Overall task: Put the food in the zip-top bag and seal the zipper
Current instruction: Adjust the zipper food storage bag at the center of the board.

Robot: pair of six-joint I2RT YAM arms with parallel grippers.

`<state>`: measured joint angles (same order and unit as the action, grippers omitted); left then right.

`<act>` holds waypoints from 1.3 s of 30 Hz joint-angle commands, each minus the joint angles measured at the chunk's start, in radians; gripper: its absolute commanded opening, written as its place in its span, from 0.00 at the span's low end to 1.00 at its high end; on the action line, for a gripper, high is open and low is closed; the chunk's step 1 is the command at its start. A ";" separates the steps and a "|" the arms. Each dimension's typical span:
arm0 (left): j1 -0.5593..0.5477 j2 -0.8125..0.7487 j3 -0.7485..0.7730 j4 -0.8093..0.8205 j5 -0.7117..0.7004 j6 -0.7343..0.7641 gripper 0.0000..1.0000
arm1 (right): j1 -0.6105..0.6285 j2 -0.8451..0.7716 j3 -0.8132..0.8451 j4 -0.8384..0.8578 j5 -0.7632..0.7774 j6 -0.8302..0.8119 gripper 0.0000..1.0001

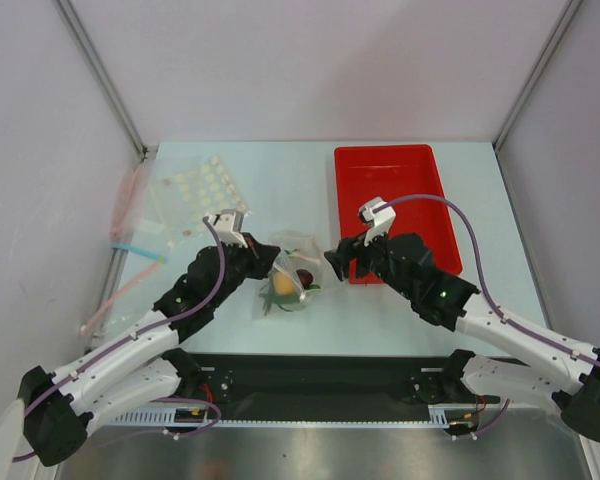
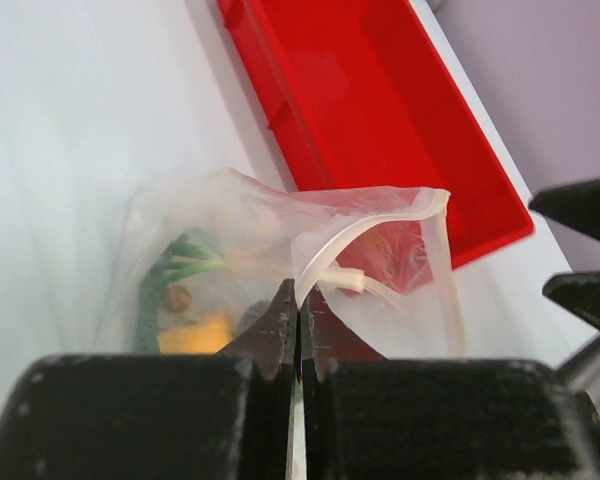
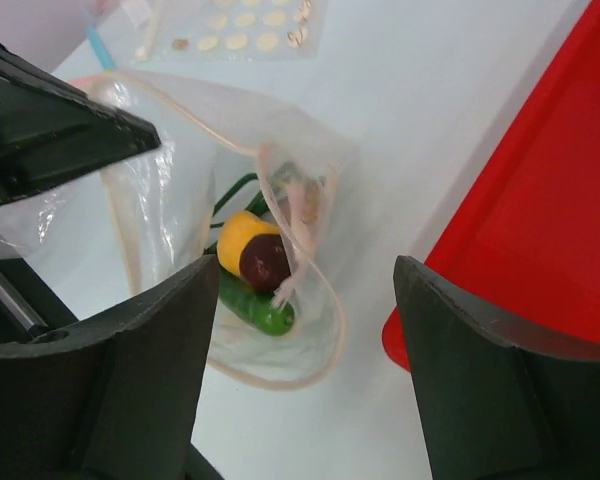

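The zip-top bag (image 1: 298,262) is a clear pouch with a pale pink rim, lying mid-table. Inside it in the right wrist view are a yellow ball (image 3: 236,238), a maroon ball (image 3: 266,261), a green chili (image 3: 256,306) and thin green stalks (image 3: 234,190). My left gripper (image 2: 298,291) is shut on the bag's mouth edge and holds it up; the zipper strip (image 2: 323,243) curls from the jaws, with the white root end of a spring onion beside it. My right gripper (image 3: 307,285) is open and empty, hovering just to the right of the bag's open mouth (image 3: 280,370), touching nothing.
A red tray (image 1: 390,157) stands at the back right, close to the right gripper (image 1: 333,262). A flatter dotted bag (image 1: 198,185) lies at the back left. Plain clear bags with pink and blue strips (image 1: 130,246) lie along the table's left edge.
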<state>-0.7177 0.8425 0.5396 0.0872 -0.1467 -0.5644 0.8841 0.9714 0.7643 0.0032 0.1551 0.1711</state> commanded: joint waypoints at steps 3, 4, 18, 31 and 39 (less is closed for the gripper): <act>-0.002 -0.065 -0.027 0.095 -0.148 0.026 0.00 | 0.000 0.033 0.075 -0.097 0.046 0.061 0.74; -0.002 -0.081 -0.032 0.100 -0.162 0.027 0.00 | 0.000 0.041 0.076 -0.106 0.047 0.067 0.73; -0.002 -0.065 -0.041 0.092 -0.192 0.034 0.00 | -0.011 0.223 0.115 -0.106 -0.049 0.126 0.68; -0.002 -0.092 -0.049 0.109 -0.116 0.055 0.00 | -0.131 0.297 -0.010 0.168 -0.132 0.306 0.61; -0.002 -0.097 -0.055 0.126 -0.076 0.061 0.00 | -0.143 0.363 -0.005 0.216 -0.226 0.337 0.54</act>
<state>-0.7177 0.7609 0.4870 0.1505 -0.2539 -0.5217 0.7456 1.3201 0.7502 0.1452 -0.0200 0.4797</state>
